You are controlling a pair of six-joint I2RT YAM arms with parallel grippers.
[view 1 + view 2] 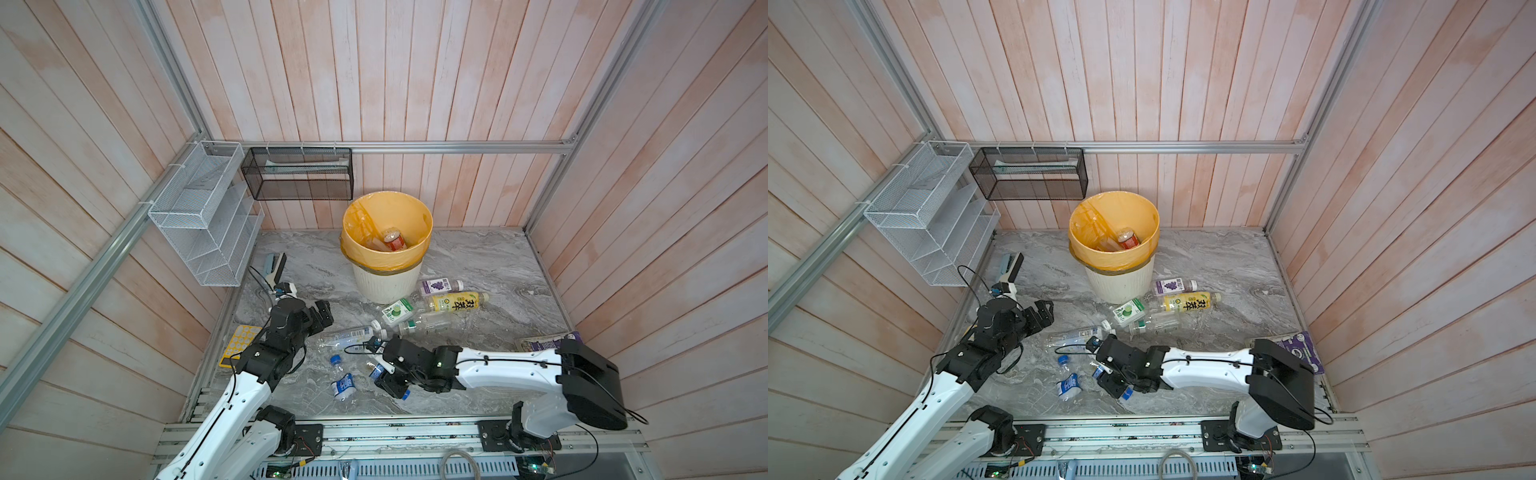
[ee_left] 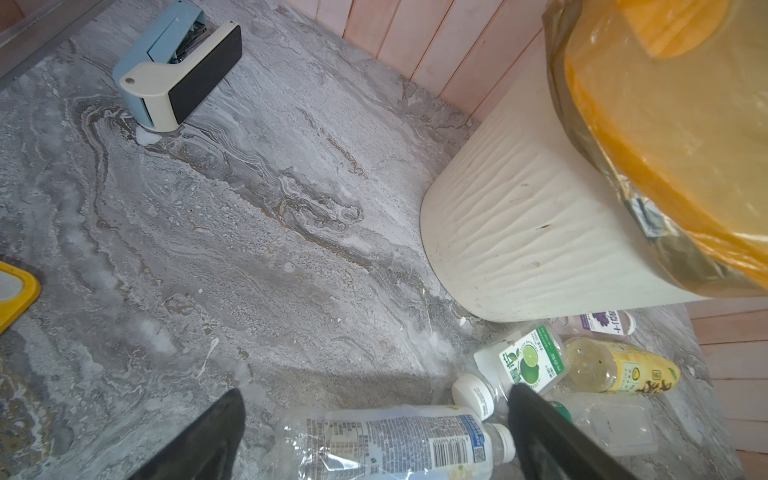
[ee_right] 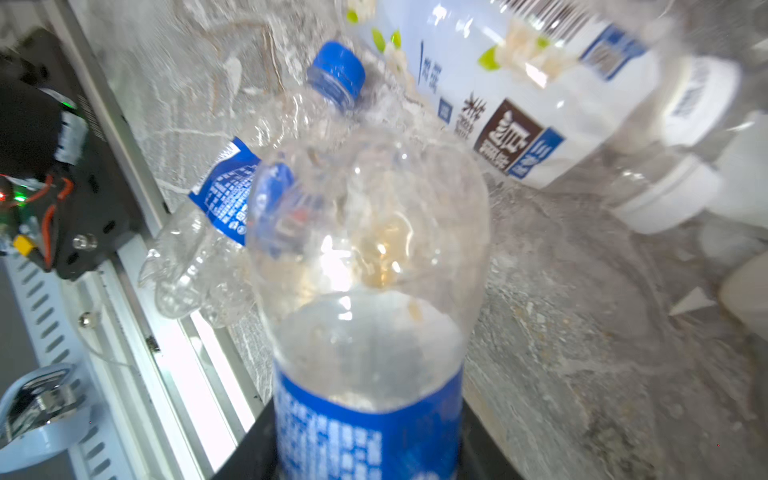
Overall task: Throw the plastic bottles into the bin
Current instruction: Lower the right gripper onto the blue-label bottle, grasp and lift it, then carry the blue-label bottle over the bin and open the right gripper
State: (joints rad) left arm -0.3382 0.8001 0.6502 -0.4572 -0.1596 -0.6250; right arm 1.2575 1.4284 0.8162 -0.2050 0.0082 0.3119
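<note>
Near the front edge of the grey table (image 1: 478, 257), the right gripper (image 1: 392, 382) has its jaws closed on the blue-label bottle (image 3: 365, 432), a clear one gripped across its label, with its bare rounded end pointing away from the wrist; whether it touches the table cannot be told. Just beside it lies the crushed bottle (image 1: 343, 384), flattened, with a blue cap and a blue label. A little farther in, the long bottle (image 1: 353, 334) lies on its side, clear with a white label and white cap, and the left gripper (image 1: 324, 316) hangs above it with its fingers (image 2: 552, 440) spread wide and nothing between them. Beyond that, four more lie in a loose cluster at the foot of the bin (image 1: 386, 286): the lime bottle (image 1: 397, 311), the green-capped bottle (image 1: 424, 325), the yellow bottle (image 1: 455, 302) and the purple bottle (image 1: 440, 286). Standing upright near the back wall, the bin is cream and ribbed with a yellow-orange bag folded over its rim, and the red-label bottle (image 1: 394, 240) lies inside it. At the table's left side are the stapler (image 1: 275, 266) and the yellow calculator (image 1: 243, 340), partly hidden by the left arm. On the walls hang the white wire rack (image 1: 199, 216) and the black mesh basket (image 1: 297, 174).
</note>
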